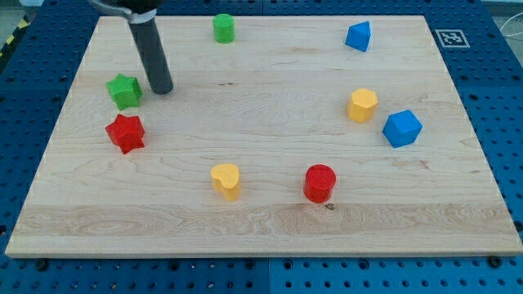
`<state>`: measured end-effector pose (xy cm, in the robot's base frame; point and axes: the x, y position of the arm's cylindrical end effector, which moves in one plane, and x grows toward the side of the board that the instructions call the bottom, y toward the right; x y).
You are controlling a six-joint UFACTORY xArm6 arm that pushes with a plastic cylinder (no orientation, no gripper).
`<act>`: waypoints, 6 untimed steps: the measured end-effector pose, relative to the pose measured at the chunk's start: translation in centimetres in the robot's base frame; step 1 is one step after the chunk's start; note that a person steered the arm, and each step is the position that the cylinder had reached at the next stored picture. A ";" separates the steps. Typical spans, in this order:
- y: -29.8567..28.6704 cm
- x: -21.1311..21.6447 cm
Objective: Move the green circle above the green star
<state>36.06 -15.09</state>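
my rod comes down from the view's top left, leaning a little so the upper part sits further left than the bottom. it is a plain dark cylinder with a slight sheen, nothing to open or close and nothing held. my tip [161,88] rests on the board just to the right of the green star [124,91], near it but with a thin strip of wood showing between them, so i read them as apart.

the green circle [224,28] is a short upright cylinder near the view's top edge, well apart from the star, up and to the right of it.

just below the green star sits a red star [125,133], the two close but not touching. toward the view's bottom middle are a yellow heart [226,180] and, to its right, a red cylinder [319,183]. on the view's right a yellow hexagon [363,104] stands near a blue hexagon-like block [402,128], and a blue block [358,36], its shape hard to make out, is near the top right.

the blocks look like matte moulded plastic. the board [270,229] is pale wood with long grain lines, lying on a blue perforated table [498,73]. a small black and white marker [449,37] is at the board's top right corner.
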 end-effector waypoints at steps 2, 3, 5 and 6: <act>0.9 -7.3; -2.3 -11.3; 0.6 -16.9; 6.3 -16.8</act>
<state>19.22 -8.82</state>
